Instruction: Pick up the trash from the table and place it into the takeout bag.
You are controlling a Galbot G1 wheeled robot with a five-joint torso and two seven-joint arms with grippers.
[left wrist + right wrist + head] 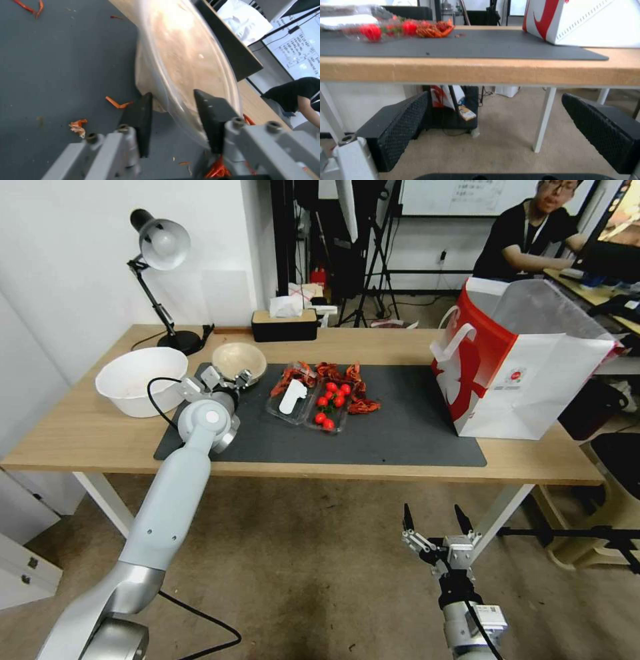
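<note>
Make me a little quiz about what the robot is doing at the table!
1. Fill in: the open right tool hangs ___ the table edge.
2. True or false: the bag lies flat on its side.
3. Which tool is at the rim of the beige bowl? A: left tool. B: right tool.

Key: 1. below. 2. False, it stands upright on the table. 3. A.

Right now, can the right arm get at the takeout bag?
Probably not as it stands: the right gripper hangs open below the table edge, short of it. The takeout bag sits on top at that end, nothing crowding its near side.
</note>
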